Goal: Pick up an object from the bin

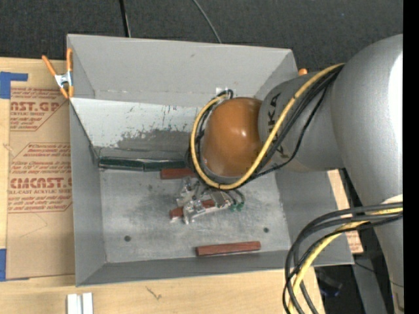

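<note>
Nearest the lens stood the robot's bulky grey arm [366,110], which came in from the right and covered the right side of the grey metal bin [131,116]. At its wrist sat a rounded orange cover [229,139], ringed by yellow and black cables [196,142] that looped round its left edge. Below that cover, low over the middle of the bin floor, hung the metal gripper [193,205]. It was directly upon a small reddish-brown piece [177,212], which lay on the floor at about the bin's centre and showed on both sides of the gripper, more to the left and a little to the right. Whether the gripper was clenched on that piece or released could not be told, since its metal parts and the piece ran together. Just to the right of the gripper, touching or nearly touching it, a small green bit [237,207] showed. A long reddish-brown bar [227,248] lay flat close to the near wall, well apart from the gripper and slightly to its right. Against the foot of the far sloping wall lay a long dark green bar [127,164], reaching towards the left side, and at its right end a short brown block [173,173] rested just beside it, near the orange cover's lower left edge.
</note>
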